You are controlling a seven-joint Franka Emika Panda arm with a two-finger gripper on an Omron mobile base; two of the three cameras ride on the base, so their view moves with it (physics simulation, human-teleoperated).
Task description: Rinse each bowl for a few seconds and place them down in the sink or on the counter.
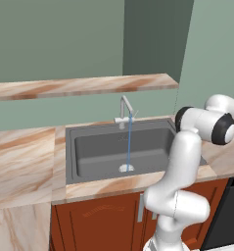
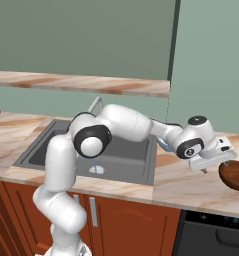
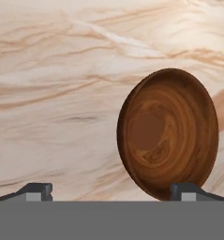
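The arm reaches out to the right of the sink [image 2: 136, 165], and its tool [image 2: 218, 159] hangs low over the tabletop [image 2: 191, 187], just beside a brown wooden bowl [image 2: 234, 175]. The bowl sits on the marble to the right of the basin, near the tabletop's front edge. In the hand view the bowl [image 3: 167, 133] lies right ahead, its hollow facing the camera, and the tool's two dark tips [image 3: 111, 191] stand as wide apart as they go, with nothing between them. One tip is at the bowl's lower rim; the other is well off to the side over bare marble.

Water runs in a thin blue stream from the silver gooseneck faucet [image 1: 124, 109] down to the round drain [image 1: 127, 168] in the dark grey basin, so the rinse is ready and waiting.

I judge the bowl to be light and rigid, turned wood with a smooth, glossy face that could slip under narrow pads. It won't crush, but a round wall gives little purchase. The rim looks like the place to take it: one tip inside the hollow, the other outside, pinching the wall near its edge. As it stands, the tool looks offset from the bowl's middle, so it would need to shift across before closing. A shallow pinch could let the bowl swing or tip on the way to the stream.
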